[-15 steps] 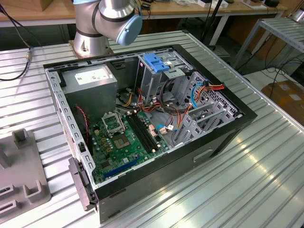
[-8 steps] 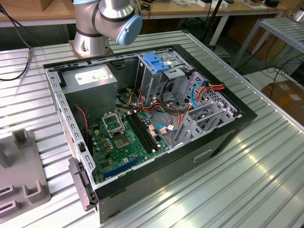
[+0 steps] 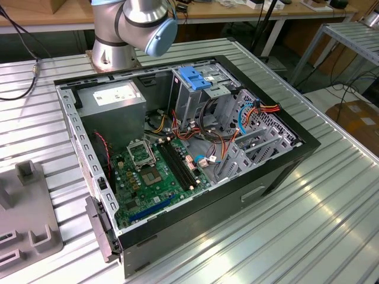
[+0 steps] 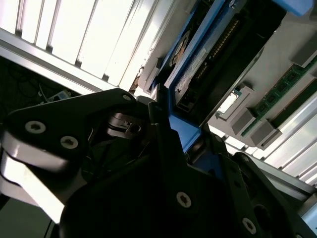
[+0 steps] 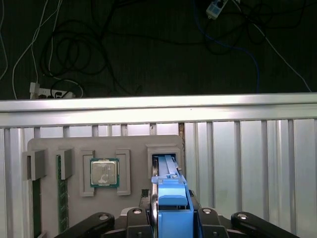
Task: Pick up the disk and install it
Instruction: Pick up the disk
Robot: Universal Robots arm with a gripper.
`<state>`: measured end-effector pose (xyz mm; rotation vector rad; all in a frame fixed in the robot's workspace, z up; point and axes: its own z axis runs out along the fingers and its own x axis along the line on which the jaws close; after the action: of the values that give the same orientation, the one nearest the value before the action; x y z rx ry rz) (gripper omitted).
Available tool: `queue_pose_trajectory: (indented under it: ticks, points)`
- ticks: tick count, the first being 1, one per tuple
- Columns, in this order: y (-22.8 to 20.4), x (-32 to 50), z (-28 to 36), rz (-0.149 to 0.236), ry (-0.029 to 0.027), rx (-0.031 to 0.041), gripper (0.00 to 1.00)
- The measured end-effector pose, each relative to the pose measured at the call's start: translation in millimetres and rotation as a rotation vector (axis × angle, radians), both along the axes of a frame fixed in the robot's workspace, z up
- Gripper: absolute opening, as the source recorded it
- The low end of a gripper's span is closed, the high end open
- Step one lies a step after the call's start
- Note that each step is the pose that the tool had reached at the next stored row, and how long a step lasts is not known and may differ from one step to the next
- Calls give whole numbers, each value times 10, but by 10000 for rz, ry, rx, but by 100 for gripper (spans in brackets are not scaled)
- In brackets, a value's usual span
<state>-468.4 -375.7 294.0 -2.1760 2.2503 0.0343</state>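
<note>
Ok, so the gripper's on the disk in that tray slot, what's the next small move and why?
Probably a short, straight pull of the disk out along the slot, without tilting. In the first wrist view the gripper looks shut on its blue rails, and its far end seems to sit between the slot walls of the grey tray, so moving sideways could jam it.

Premises: a robotics laboratory or test workshop. Evidence: a robot arm (image 3: 136,23) mounted on a slatted aluminium table (image 3: 308,225), which carries an opened computer case (image 3: 237,204) and a grey parts fixture (image 3: 29,228). Wooden workbenches (image 3: 35,19) stand behind. Loose cables (image 5: 74,49) and a power strip (image 5: 216,7) lie on the dark floor.
</note>
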Motion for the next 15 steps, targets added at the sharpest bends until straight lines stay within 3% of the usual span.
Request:
queue_pose_trajectory:
  ticks: [8,15]
  points:
    - [0,0,135,0,1,0,37]
    - [0,0,331,0,1,0,37]
